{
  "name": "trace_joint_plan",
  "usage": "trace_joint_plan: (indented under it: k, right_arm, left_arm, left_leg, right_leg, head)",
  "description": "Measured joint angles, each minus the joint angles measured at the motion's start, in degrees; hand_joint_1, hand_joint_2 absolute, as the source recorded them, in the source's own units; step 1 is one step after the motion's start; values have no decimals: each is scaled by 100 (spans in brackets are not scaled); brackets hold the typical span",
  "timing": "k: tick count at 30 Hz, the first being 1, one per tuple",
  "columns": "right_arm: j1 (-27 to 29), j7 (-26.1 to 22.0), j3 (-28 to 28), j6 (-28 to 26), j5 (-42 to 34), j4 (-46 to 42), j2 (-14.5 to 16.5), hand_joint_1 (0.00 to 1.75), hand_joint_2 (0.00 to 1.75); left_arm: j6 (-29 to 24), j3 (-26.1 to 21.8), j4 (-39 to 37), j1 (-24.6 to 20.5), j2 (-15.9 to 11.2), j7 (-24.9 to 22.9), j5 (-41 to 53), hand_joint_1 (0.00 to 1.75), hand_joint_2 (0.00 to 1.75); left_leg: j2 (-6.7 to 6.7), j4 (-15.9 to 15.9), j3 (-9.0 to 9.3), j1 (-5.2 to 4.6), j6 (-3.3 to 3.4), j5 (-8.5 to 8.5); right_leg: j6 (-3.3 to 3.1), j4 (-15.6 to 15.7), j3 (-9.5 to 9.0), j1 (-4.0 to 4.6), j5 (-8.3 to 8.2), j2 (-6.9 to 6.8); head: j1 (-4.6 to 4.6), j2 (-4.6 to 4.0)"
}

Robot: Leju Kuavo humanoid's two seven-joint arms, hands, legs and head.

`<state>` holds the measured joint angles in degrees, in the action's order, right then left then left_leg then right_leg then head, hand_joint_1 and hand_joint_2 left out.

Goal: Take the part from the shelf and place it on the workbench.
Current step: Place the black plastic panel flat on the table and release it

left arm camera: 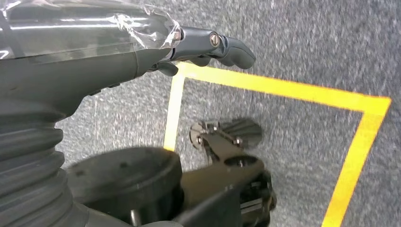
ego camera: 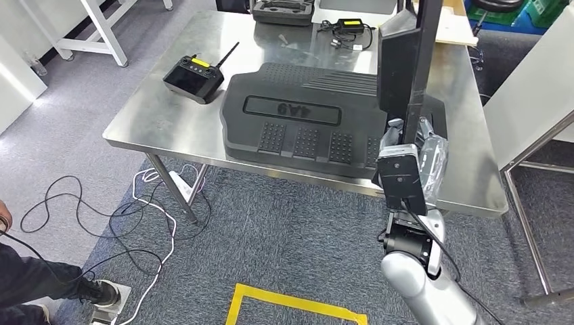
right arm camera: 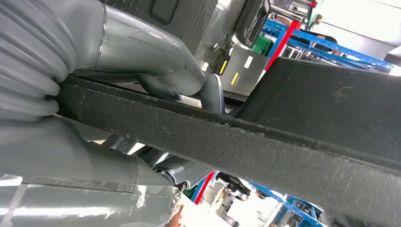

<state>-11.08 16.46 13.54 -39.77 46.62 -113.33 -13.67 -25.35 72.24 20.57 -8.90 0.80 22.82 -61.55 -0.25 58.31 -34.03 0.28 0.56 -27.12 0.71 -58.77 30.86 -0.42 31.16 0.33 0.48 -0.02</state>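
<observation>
My right hand grips a flat black panel by its lower edge and holds it upright over the right front part of the steel workbench. In the right wrist view the thumb and the fingers clamp the panel's rough felt-like edge from both sides. My left hand hangs over the grey carpet, its fingers stretched out with nothing in them.
A large black moulded cover lies across the middle of the workbench. A remote controller sits at its left, a black case and a charger with cables at the back. Cables, yellow tape and a person's shoe are on the floor.
</observation>
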Motion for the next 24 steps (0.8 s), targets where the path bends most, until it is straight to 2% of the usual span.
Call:
trace_joint_plan:
  k: [2, 4, 5, 6, 7, 9, 10, 11, 14, 16, 18, 20, 21, 22, 24]
  right_arm:
    - [-29, 4, -1, -1, -16, -4, -23, 175, 175]
    - [-52, 13, -1, -1, -29, -3, -40, 175, 175]
    - [-54, 19, 0, -1, -35, -3, -48, 175, 175]
    - [-53, 24, 1, -1, -39, -2, -54, 175, 175]
    - [-55, 27, 1, -1, -41, -2, -58, 175, 175]
    - [-64, 42, 1, -1, -41, -2, -67, 175, 175]
    - [-71, 60, 2, -1, -39, -3, -75, 175, 175]
    - [-75, 86, 2, -1, -38, -5, -87, 175, 175]
    - [-67, 141, 3, 1, -32, -8, -112, 175, 175]
    - [-68, 143, 3, 1, -22, -9, -115, 175, 175]
    - [-71, 142, 3, 1, -12, -9, -115, 175, 175]
    - [-68, 142, 3, 1, -9, -8, -115, 175, 175]
    - [-67, 143, 3, 2, -11, -8, -115, 175, 175]
    - [-66, 143, 3, 2, -14, -8, -115, 175, 175]
    - [-65, 144, 3, 2, -20, -8, -115, 175, 175]
  left_arm:
    - [-2, -1, 2, -5, -1, 0, 4, 0, 175]
    - [-2, -2, 2, -8, -1, 0, 9, 0, 175]
    - [-1, -1, 2, -5, 0, 0, 11, 0, 175]
    - [0, -1, 2, -2, 0, 0, 13, 0, 175]
    - [0, 0, 2, -1, 0, 0, 13, 0, 175]
    - [4, 0, 2, 0, -1, 0, 19, 0, 175]
    - [8, -1, 2, -4, -1, 0, 23, 0, 175]
    - [13, -1, 2, -7, -1, 0, 28, 0, 175]
    - [27, -2, 2, -15, -2, 0, 44, 0, 175]
    - [33, -2, 2, -27, -2, 0, 56, 0, 175]
    - [37, -2, 2, -37, -2, 0, 73, 0, 175]
    - [44, -1, 2, -31, -2, 0, 82, 0, 175]
    - [47, 0, 2, -26, -2, 0, 83, 0, 175]
    - [49, 0, 2, -23, -2, 0, 85, 0, 175]
    - [50, 0, 2, -24, -2, 0, 88, 0, 175]
  left_leg:
    - [9, -74, 63, 30, 50, 9]
    - [12, -83, 88, 29, 80, -10]
    - [11, -80, 97, 30, 85, -25]
    - [8, -75, 111, 33, 84, -43]
    - [3, -67, 133, 39, 74, -67]
    - [-7, -44, 192, 52, 30, -134]
    - [-13, -19, 212, 47, -2, -171]
    - [-16, -3, 220, 39, -35, -196]
    - [-14, -1, 235, 27, -123, -233]
    - [-6, 171, 202, 34, -185, -351]
    - [-1, 773, -69, 38, -228, -627]
    - [0, 1495, -484, 41, -245, -848]
    - [0, 1651, -611, 41, -240, -824]
    - [0, 1587, -632, 39, -226, -687]
    - [-1, 916, -413, 33, -171, -215]
  right_leg:
    - [58, -404, 174, -11, 232, -6]
    - [112, -1159, 585, -27, 528, -8]
    - [134, -1447, 767, -38, 584, -8]
    - [150, -1548, 864, -50, 530, -9]
    - [160, -1417, 848, -61, 360, -10]
    - [170, -700, 571, -83, -102, -15]
    - [159, -355, 432, -79, -249, -17]
    - [136, -143, 346, -72, -314, -14]
    - [23, -42, 312, -53, -284, 8]
    - [-55, -4, 260, -65, -273, 2]
    - [-120, 16, 204, -71, -245, -20]
    - [-157, 14, 167, -59, -208, -29]
    - [-163, 13, 143, -54, -187, -25]
    - [-159, 13, 111, -52, -162, -19]
    - [-133, 13, 22, -51, -99, -8]
  head:
    - [43, 0]
    - [92, 0]
    - [110, 0]
    - [129, 0]
    - [151, 0]
    - [193, 0]
    - [214, 0]
    - [222, 0]
    - [193, 0]
    - [152, 0]
    - [88, 0]
    - [45, 0]
    - [36, 0]
    - [25, 0]
    - [0, 0]
